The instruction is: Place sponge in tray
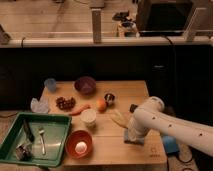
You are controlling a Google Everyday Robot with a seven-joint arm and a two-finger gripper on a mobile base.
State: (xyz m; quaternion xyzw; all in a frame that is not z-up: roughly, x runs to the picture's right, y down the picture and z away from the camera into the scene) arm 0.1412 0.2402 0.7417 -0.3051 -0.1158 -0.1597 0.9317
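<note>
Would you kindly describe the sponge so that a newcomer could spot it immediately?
Start at the wooden table and go to its front right corner, where the white arm reaches down. The gripper sits right at the sponge there. It is the small, flat, dull blue pad lying on the wood, unlike the brighter blue object beyond the table's edge.

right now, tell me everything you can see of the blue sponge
The sponge shows as a small, flat, blue-grey pad, soft-looking, lying flat on the wooden table near its front edge. The gripper sits right over it, at the end of the white arm, hiding part of its top; it is not gripping the sponge. The sponge is not in the green tray.
</note>
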